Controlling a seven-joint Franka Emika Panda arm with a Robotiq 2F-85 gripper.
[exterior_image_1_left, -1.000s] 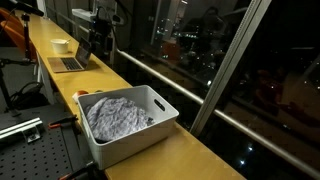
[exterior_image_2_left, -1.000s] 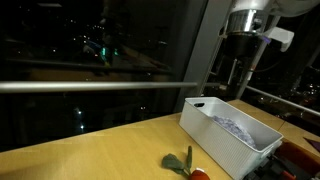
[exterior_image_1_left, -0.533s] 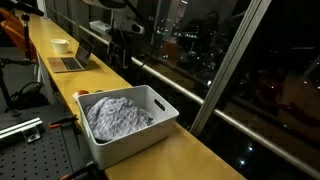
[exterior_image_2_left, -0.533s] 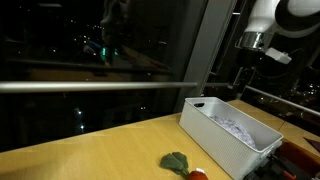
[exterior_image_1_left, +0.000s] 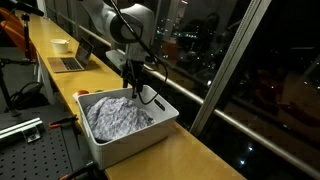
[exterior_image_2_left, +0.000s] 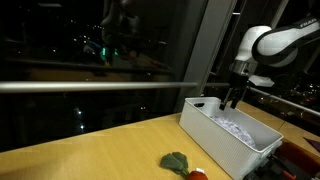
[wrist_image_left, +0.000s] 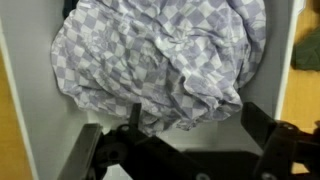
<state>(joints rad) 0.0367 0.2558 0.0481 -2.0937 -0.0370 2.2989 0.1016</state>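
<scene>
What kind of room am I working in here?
Likely an office or lab at night: a laptop on a long wooden counter, an optical breadboard, and tall windows onto city lights.

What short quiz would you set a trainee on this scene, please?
1. True or false: the gripper is shut on the cloth.
2. Where does the cloth lie? A: in the white bin. B: on a laptop. C: on the floor.
3. What pattern does the cloth show in the wrist view?

Key:
1. False. The jaws stand open above the cloth and hold nothing.
2. A.
3. Checked, in pale squares.
</scene>
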